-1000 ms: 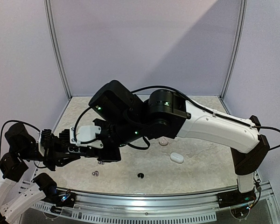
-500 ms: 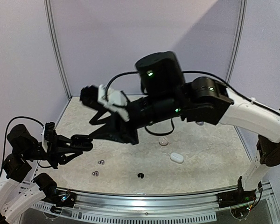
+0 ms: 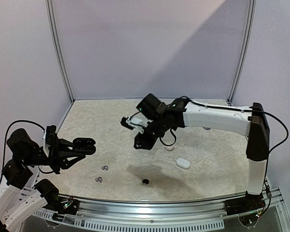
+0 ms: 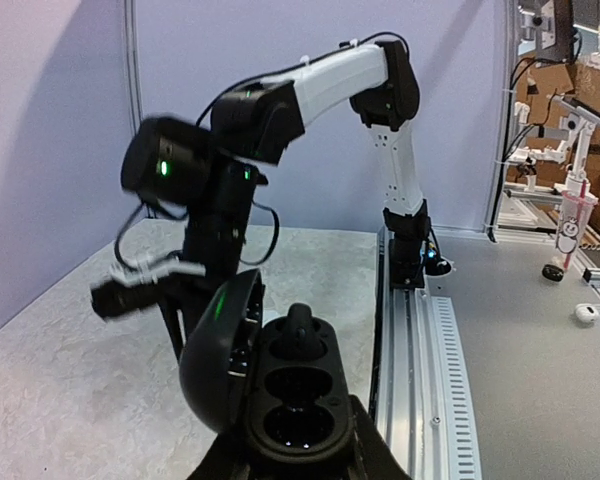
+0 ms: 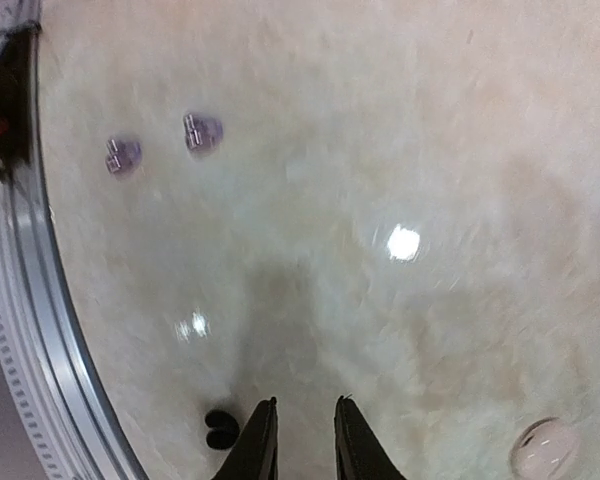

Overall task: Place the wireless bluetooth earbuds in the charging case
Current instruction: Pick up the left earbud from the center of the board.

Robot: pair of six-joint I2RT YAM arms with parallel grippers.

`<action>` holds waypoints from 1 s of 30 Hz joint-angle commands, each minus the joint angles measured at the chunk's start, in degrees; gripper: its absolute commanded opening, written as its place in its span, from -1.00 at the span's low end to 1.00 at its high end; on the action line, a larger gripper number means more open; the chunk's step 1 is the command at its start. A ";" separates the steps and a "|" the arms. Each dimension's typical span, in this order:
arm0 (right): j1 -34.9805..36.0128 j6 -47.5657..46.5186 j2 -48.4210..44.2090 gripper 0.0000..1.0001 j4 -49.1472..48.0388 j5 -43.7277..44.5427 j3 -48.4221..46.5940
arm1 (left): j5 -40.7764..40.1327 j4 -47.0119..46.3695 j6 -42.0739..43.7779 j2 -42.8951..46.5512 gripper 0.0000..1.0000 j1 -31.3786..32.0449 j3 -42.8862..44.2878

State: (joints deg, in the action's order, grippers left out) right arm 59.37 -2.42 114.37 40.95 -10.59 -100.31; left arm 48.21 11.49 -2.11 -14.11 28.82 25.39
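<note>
My left gripper (image 3: 82,145) is shut on a black charging case (image 4: 295,385), held open above the table's left side with its lid (image 4: 215,360) swung left. One black earbud (image 4: 298,335) sits in the far socket; the near socket shows empty. My right gripper (image 3: 140,143) hangs over mid-table, jaws a little apart and empty (image 5: 305,425). A black earbud (image 3: 145,181) lies on the table, on the near side of the right fingertips (image 5: 220,429). Two grey-lavender earbuds (image 3: 105,168) (image 3: 99,180) lie front left, also in the right wrist view (image 5: 202,131) (image 5: 122,155).
A white closed case (image 3: 183,163) lies right of centre. A small translucent round piece (image 3: 169,147) lies behind it, also in the right wrist view (image 5: 542,447). The metal rail (image 3: 150,205) runs along the near edge. Grey walls close the back and sides.
My right arm has pulled away from the black case, swung back, and now hangs lower over mid-table. My left gripper still holds the case in nearly the same place.
</note>
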 commanded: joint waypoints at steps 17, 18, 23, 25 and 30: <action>2.46 8.15 7.18 -0.48 -0.36 -11.01 13.71 | 0.30 0.62 1.03 1.36 -1.00 -0.71 -0.87; 2.66 8.13 7.43 -0.48 -0.14 -11.25 13.74 | 0.28 0.67 1.05 1.41 -1.00 -0.67 -0.93; 3.38 7.93 8.56 -0.50 0.82 -11.01 13.90 | 0.22 0.49 1.10 1.49 -1.00 -0.73 -1.04; 3.74 7.99 8.93 -0.52 0.72 -10.97 13.92 | 0.24 0.48 1.06 1.45 -1.00 -0.71 -1.11; 3.98 8.27 9.30 -0.61 0.37 -10.57 14.08 | 0.25 0.47 1.13 1.62 -1.00 -0.72 -1.15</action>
State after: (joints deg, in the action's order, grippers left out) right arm 62.89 5.54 121.84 41.50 -21.61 -87.29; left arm 48.38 11.51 -1.56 -13.28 28.73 25.32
